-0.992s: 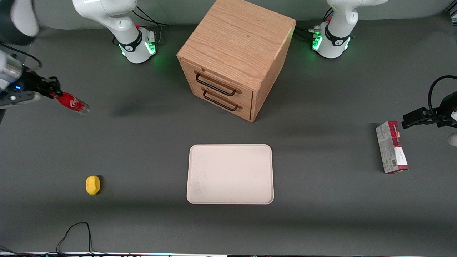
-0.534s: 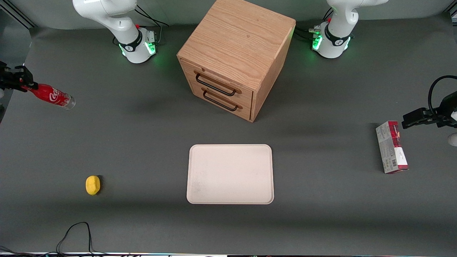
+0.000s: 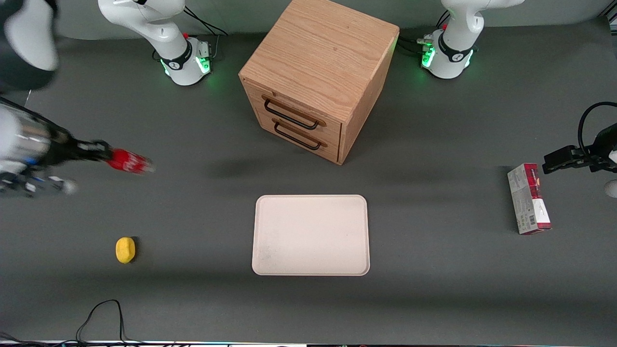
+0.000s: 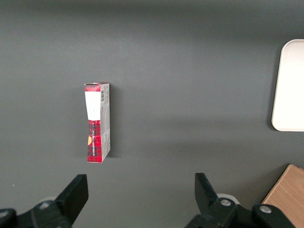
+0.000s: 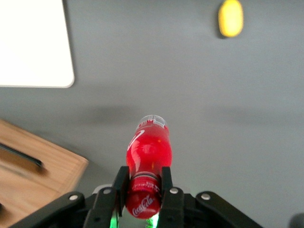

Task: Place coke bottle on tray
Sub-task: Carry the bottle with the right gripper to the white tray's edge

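Grey table [image 3: 193, 299]; the front and right wrist views show the end effector [image 5: 144, 183] clamped on the coke bottle [image 5: 148, 152], well apart from the tray [image 3: 311, 235].

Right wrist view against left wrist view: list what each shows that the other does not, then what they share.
Only the right wrist view shows the gripper shut on the neck of the coke bottle, held off the table, and the yellow lemon.

Only the left wrist view shows the red-and-grey carton lying on the table.

Both show part of the tray and a corner of the wooden cabinet. From the front, the gripper carries the bottle at the working arm's end of the table, not yet over the tray.
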You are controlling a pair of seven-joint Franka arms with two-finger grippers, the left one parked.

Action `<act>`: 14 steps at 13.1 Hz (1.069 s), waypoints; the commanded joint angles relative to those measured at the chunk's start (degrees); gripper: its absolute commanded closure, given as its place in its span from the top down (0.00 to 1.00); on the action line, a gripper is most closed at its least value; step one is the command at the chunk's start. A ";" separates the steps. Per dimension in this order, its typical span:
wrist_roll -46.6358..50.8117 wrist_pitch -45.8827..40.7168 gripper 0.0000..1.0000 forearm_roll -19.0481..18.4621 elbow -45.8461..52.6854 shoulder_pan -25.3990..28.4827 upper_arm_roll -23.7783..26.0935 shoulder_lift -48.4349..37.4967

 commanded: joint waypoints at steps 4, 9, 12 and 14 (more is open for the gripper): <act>26.75 13.36 0.00 0.65 13.59 3.34 9.14 17.30; 34.77 29.38 0.00 -6.02 14.90 8.89 8.97 25.74; 35.65 34.12 0.00 -6.73 16.84 9.94 8.97 29.79; 36.98 35.80 0.00 -8.39 16.84 10.82 8.79 31.02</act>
